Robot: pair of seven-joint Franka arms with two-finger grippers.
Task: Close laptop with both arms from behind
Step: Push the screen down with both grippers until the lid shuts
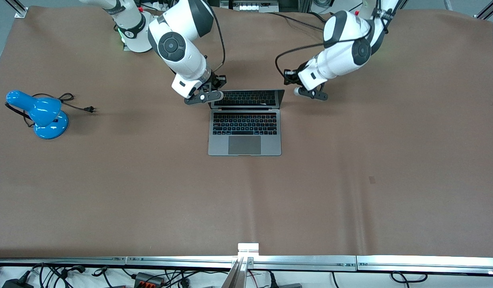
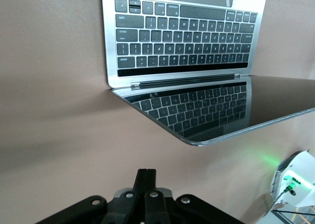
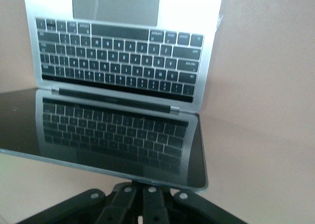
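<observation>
The silver-grey laptop point(image 1: 245, 132) lies open mid-table, its black screen point(image 1: 248, 99) leaning back toward the robots. It also shows in the left wrist view point(image 2: 182, 42) and the right wrist view point(image 3: 123, 61). My right gripper point(image 1: 218, 95) is shut and sits against the lid's top edge, at the corner toward the right arm's end. In the right wrist view the lid edge point(image 3: 123, 172) covers the tips of that gripper point(image 3: 146, 188). My left gripper point(image 1: 297, 91) is shut and empty, beside the lid's other corner and apart from it. Its own view shows this gripper point(image 2: 146, 174) over bare cloth.
A blue desk lamp point(image 1: 42, 114) with a black cord and plug point(image 1: 90, 109) lies toward the right arm's end. Brown cloth point(image 1: 350, 180) covers the table. A metal rail point(image 1: 246, 260) runs along the edge nearest the front camera.
</observation>
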